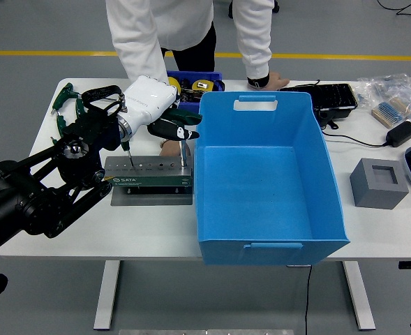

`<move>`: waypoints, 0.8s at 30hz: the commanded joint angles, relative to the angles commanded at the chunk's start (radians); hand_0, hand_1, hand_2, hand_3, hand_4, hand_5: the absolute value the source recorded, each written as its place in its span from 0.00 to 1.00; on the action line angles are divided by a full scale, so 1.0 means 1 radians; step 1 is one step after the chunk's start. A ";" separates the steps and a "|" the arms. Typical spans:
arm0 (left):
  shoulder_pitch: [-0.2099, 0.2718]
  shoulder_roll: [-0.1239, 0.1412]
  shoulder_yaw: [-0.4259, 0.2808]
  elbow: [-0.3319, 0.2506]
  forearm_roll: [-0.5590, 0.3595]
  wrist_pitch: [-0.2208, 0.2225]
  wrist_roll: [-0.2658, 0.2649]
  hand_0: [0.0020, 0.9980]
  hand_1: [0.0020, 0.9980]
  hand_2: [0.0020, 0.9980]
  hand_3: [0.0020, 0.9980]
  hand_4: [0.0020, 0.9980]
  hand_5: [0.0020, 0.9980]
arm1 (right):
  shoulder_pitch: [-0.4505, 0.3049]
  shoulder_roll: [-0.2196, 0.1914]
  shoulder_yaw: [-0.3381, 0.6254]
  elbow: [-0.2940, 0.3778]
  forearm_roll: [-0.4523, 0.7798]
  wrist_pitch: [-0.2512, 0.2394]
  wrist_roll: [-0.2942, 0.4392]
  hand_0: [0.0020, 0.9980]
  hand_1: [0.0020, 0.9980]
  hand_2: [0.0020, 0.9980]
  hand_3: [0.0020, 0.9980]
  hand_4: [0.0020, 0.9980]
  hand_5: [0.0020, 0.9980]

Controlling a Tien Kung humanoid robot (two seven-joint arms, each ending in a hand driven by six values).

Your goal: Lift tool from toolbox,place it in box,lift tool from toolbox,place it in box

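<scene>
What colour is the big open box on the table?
The box is blue, with nothing visible inside; seen best in the head view.
</scene>
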 joint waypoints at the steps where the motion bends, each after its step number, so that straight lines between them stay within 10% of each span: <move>1: 0.001 -0.001 0.002 0.001 0.000 0.001 0.001 0.29 0.14 0.19 0.27 1.00 0.88 | 0.000 0.000 0.000 0.000 0.000 0.000 0.000 0.87 0.78 0.78 0.81 1.00 0.86; 24: 0.003 -0.019 0.056 0.032 0.000 0.081 0.061 0.19 0.00 0.06 0.10 1.00 0.91 | -0.003 -0.002 0.003 0.000 -0.006 0.001 -0.003 0.86 0.77 0.77 0.81 1.00 0.85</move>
